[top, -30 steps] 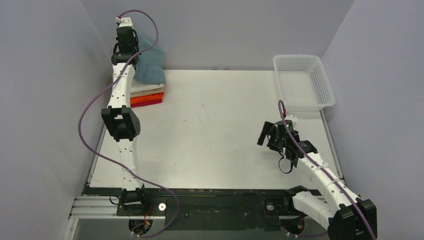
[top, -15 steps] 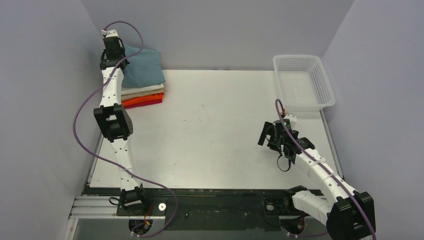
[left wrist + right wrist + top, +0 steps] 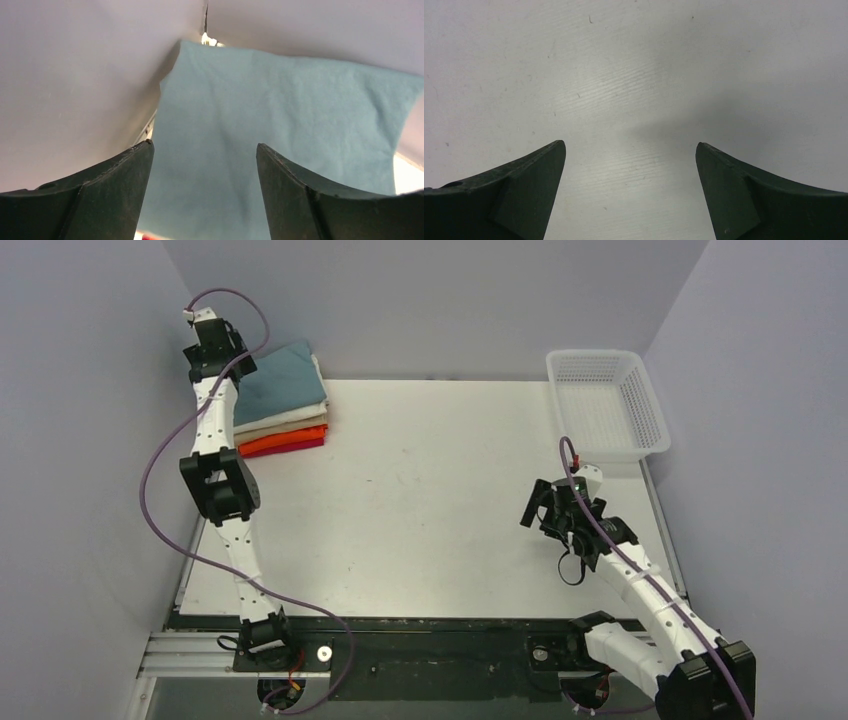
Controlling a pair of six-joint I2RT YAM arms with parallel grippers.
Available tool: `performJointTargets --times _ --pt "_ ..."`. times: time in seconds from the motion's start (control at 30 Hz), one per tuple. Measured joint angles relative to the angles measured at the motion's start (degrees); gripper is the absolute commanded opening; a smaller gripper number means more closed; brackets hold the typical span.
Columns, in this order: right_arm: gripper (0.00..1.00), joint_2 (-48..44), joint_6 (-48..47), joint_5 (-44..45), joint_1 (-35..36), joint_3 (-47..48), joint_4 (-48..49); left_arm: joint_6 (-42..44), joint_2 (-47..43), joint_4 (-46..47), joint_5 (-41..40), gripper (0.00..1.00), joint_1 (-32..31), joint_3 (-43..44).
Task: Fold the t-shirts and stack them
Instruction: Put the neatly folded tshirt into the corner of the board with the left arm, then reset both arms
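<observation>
A stack of folded t-shirts stands at the table's back left corner. On top lies the teal-blue t-shirt (image 3: 283,382) (image 3: 280,115), flat, over a cream one (image 3: 300,422), an orange one (image 3: 285,439) and a red one (image 3: 305,446). My left gripper (image 3: 232,362) (image 3: 204,145) hovers at the stack's left edge, by the wall. It is open, with the teal cloth lying below its fingers and nothing held. My right gripper (image 3: 532,508) (image 3: 630,144) stands open above bare table on the right side.
A white mesh basket (image 3: 605,405) sits at the back right corner with nothing showing in it. Grey walls close in the table (image 3: 430,490) on the left, back and right. The left arm's purple cable loops near the left wall.
My left gripper has opened and let go of the teal t-shirt, drawing back to the left. The shirt now lies flat on the stack. The right arm has barely moved.
</observation>
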Motion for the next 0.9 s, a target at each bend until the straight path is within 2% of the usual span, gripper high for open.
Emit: performJointTargets --times 0.07,0.13,0.2,0.27,0.3,0.43,0.5,0.63,0.73,0.9 --pt "1.0 -1.86 0.22 0.39 0.0 0.33 -0.22 -1.27 -3.15 -1.29 -0.11 0.86 -0.52 -3.02" --pt "1.0 -3.5 0.55 0.63 0.0 0.83 -0.37 -3.37 -9.84 -2.19 -0.31 0.86 -1.62 -10.4" --pt "1.0 -4.92 0.85 0.83 0.0 1.07 -0.33 -5.49 -19.58 -1.31 -0.17 0.87 -3.32 -21.55" --pt "1.0 -6.34 1.46 1.05 0.0 1.07 -0.57 -7.63 -33.44 2.95 -0.31 0.87 -6.16 -37.97" --pt "1.0 -6.99 1.64 1.25 0.0 1.07 -0.68 -9.05 -42.88 6.93 -0.59 0.87 -8.66 -48.39" --pt "1.0 -9.62 2.16 1.9 0.0 1.07 -1.44 -13.53 -70.93 17.22 -0.44 0.88 -21.27 -75.56" --pt "1.0 -10.78 2.45 2.36 0.0 1.07 -1.73 -16.24 -80.56 20.39 -0.98 0.88 -27.71 -85.74" --pt "1.0 -12.94 3.15 3.76 0.0 0.48 -1.97 -21.77 -92.87 21.94 -4.46 0.89 -38.8 -103.03" --pt "1.0 -14.19 3.48 4.83 0.0 -0.46 -2.12 -24.98 -95.58 17.33 -6.08 0.89 -42.51 -108.45" --pt "1.0 -14.95 4.24 5.46 0.02 -2.38 -1.7 -28.11 -98.62 12.68 -8.98 0.9 -44.76 -110.14"
